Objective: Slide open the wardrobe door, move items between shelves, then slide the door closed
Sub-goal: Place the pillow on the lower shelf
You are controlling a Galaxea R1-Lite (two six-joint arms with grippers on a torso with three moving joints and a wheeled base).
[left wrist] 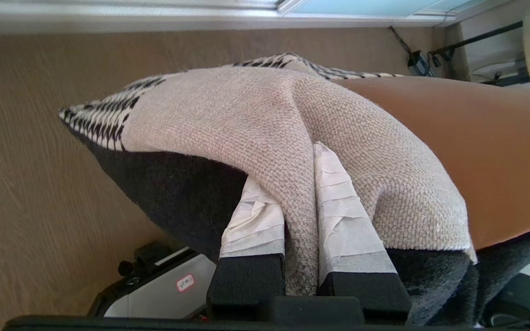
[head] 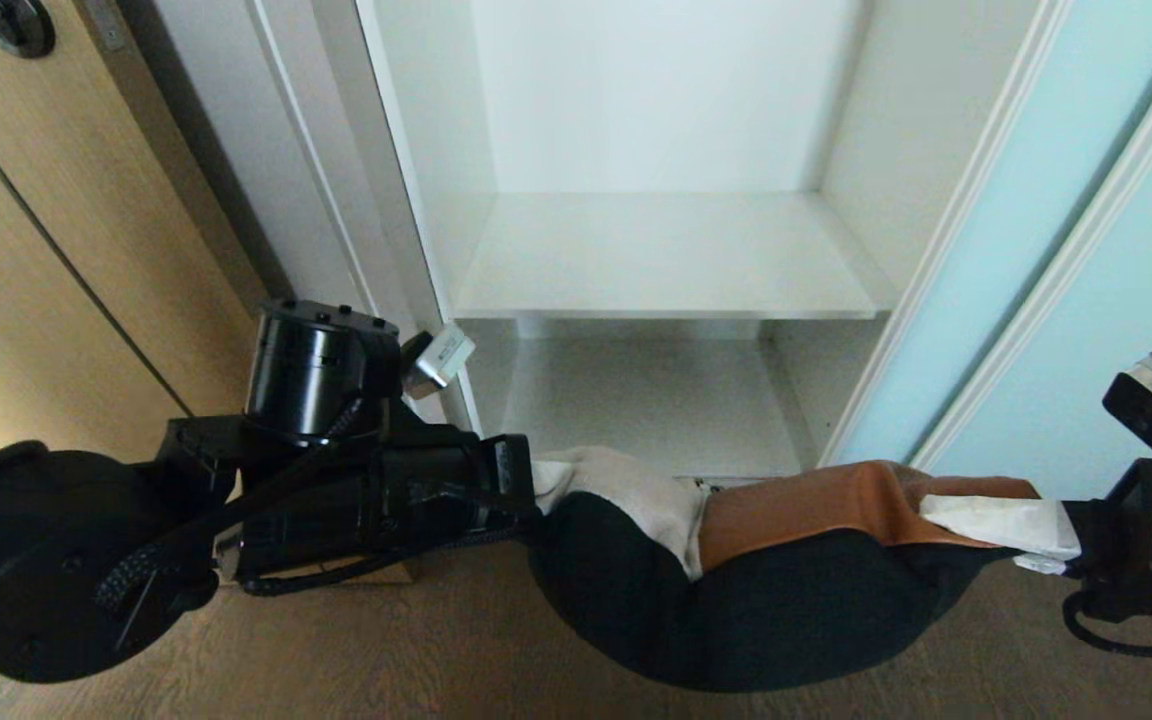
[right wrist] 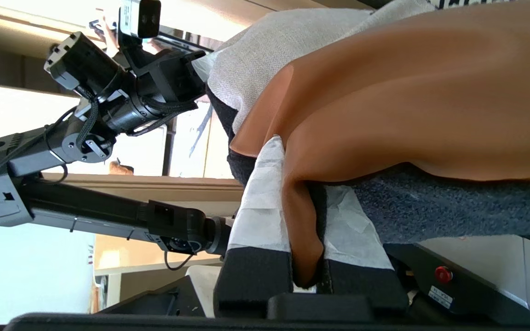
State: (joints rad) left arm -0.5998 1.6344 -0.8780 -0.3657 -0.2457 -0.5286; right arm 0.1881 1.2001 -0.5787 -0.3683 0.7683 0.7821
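Observation:
The patchwork cushion [head: 766,560] hangs sagging between my two grippers, low in front of the open wardrobe, above the floor. My left gripper [head: 536,492] is shut on its cream fabric edge; in the left wrist view the taped fingers [left wrist: 343,216] pinch a fold of the cushion [left wrist: 246,105]. My right gripper [head: 1031,530] is shut on the rust-brown leather corner, as the right gripper [right wrist: 299,177] shows with the cushion [right wrist: 407,92]. The white shelves [head: 666,262] inside stand bare, with a lower board [head: 636,400] beneath. The sliding wardrobe door [head: 1066,300] is pushed to the right.
A tan wood door [head: 36,250] stands at the left beside the white wardrobe frame [head: 336,150]. Wood floor [head: 416,660] lies under the cushion. My left arm [right wrist: 85,101] shows across from the right wrist.

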